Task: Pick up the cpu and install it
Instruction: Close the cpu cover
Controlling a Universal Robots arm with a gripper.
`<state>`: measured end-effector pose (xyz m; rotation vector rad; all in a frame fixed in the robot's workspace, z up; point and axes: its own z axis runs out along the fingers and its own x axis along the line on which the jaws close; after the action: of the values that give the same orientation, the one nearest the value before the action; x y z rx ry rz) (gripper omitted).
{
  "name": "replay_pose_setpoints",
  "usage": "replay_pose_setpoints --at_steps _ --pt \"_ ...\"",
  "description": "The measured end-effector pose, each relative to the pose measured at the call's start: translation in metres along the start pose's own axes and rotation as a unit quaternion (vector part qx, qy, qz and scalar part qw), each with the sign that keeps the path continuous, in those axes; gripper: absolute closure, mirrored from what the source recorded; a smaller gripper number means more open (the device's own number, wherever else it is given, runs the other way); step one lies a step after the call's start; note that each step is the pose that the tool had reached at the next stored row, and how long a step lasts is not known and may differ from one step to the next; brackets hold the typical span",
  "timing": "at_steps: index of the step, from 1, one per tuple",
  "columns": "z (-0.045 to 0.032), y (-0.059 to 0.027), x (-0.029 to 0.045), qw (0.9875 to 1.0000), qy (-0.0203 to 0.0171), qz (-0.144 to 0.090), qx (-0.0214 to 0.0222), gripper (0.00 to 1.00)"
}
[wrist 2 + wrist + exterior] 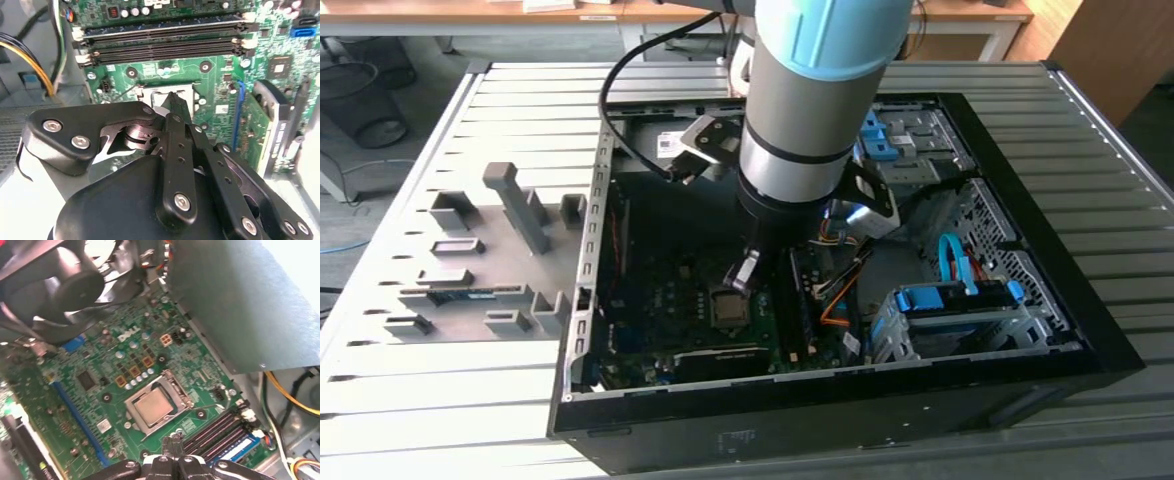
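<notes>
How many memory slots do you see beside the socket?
4: long dark memory slots, side by side along one edge of the socket holding the cpu. Tool blocks part.

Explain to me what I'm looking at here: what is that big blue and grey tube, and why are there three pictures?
The tube is a robot arm reaching into an open computer case lying on a slatted table. The exterior view comes from a camera beside the rig. Both wrist views come from cameras riding on the arm, looking down past its gripper. In the first wrist view you see the green motherboard with the cpu, a small silvery square, sitting in its metal socket frame. The gripper's fingers look pressed together with nothing between them, hovering near that socket. The dark strips nearby are memory slots.
</notes>
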<state>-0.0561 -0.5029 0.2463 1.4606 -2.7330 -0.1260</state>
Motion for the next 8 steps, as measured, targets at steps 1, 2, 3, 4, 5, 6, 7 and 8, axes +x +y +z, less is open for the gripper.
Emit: replay_pose_setpoints --at_steps 1,2,3,4,5,6,7,8 --pt "0.0002 0.0002 -0.0003 1.0000 0.0063 0.000 0.0042 0.90" --pt "0.0002 0.0008 -0.0012 0.9999 0.0105 0.000 0.0070 0.90" --pt "0.0003 0.0019 -0.0029 0.9999 0.0115 0.000 0.0077 0.90" --pt "0.0005 0.0023 -0.0036 0.9999 0.0112 0.000 0.0075 0.90" --pt "0.0004 0.0024 -0.0037 0.9999 0.0092 -0.001 0.0061 0.90" --pt "0.0005 0.0024 -0.0037 1.0000 0.0027 -0.001 0.0018 0.90" --pt "0.0001 0.0025 -0.0037 1.0000 -0.0017 -0.001 -0.0012 0.90" --pt "-0.0009 0.0026 -0.0037 1.0000 -0.0045 -0.002 -0.0032 0.90"
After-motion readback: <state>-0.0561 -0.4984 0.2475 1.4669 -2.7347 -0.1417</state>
